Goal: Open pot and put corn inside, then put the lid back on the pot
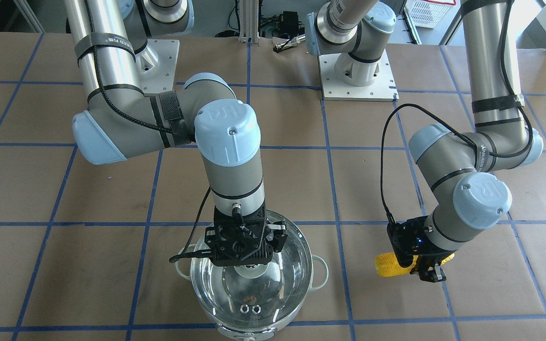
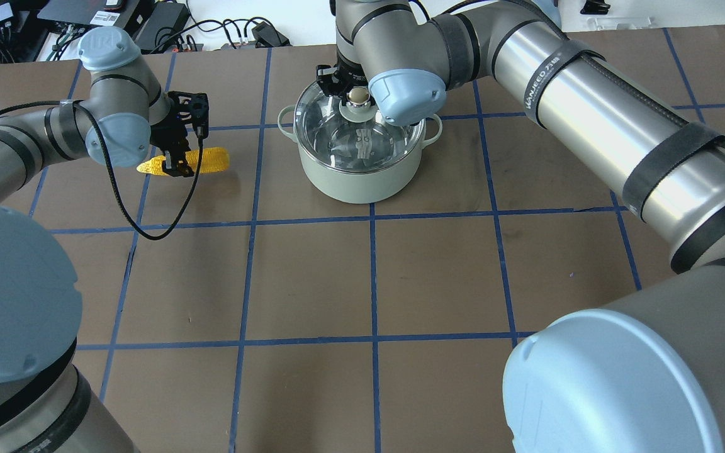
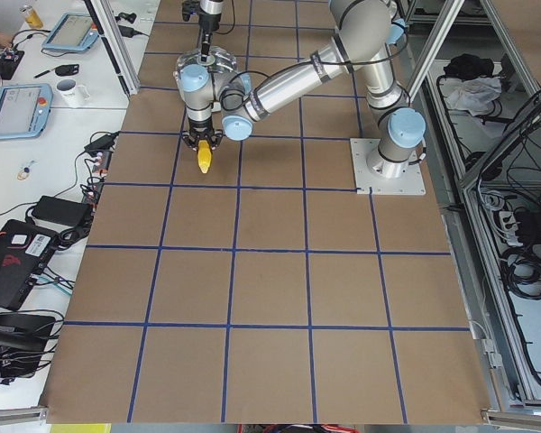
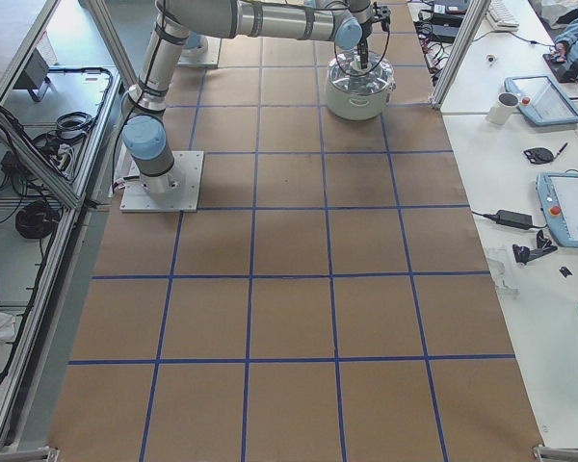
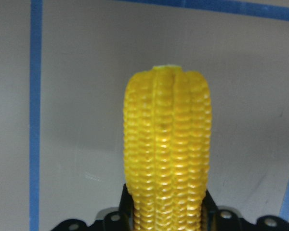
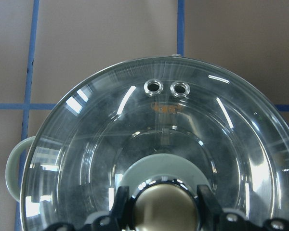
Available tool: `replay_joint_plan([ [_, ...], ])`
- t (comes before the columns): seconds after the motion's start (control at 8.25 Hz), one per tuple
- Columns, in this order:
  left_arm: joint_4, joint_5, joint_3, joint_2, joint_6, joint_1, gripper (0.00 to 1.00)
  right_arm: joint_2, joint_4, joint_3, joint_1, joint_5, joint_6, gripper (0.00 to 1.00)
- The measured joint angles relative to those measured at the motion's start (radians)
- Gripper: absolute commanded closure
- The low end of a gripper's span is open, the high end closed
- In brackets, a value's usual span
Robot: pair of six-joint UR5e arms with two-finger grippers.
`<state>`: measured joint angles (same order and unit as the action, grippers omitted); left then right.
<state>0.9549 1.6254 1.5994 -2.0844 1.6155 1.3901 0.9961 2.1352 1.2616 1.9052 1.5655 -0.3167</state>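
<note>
Lid (image 2: 337,135) sat on pot (image 2: 350,179), my right end effector (image 6: 166,204) clamped on its knob (image 2: 357,95); left end effector (image 2: 175,166) gripped corn (image 2: 211,158); opening, loading, re-lidding remained.

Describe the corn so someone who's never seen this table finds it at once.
In the overhead view, find the mint-green pot at the table's far middle. Left of it, across one blue tape line, the left gripper is clamped on the corn. It is the only bright yellow thing on the table: a tapered cob with rows of kernels.
</note>
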Motion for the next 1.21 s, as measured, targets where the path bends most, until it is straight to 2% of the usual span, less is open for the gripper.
replay_joint_plan([
  [0.24, 0.013, 0.004, 0.001, 0.067, -0.005, 0.010, 1.00, 0.018, -0.005, -0.006, 0.000, -0.001, 0.005, 0.52],
  [0.48, 0.019, -0.017, 0.003, 0.136, -0.021, 0.023, 1.00, 0.072, -0.064, -0.003, -0.001, -0.007, 0.022, 0.52],
  [0.85, 0.018, -0.062, 0.003, 0.222, -0.108, 0.063, 1.00, 0.197, -0.226, 0.016, -0.020, -0.002, 0.045, 0.48],
  [1.21, -0.040, -0.065, 0.001, 0.249, -0.255, 0.192, 1.00, 0.383, -0.453, 0.082, -0.162, -0.004, 0.188, 0.48],
])
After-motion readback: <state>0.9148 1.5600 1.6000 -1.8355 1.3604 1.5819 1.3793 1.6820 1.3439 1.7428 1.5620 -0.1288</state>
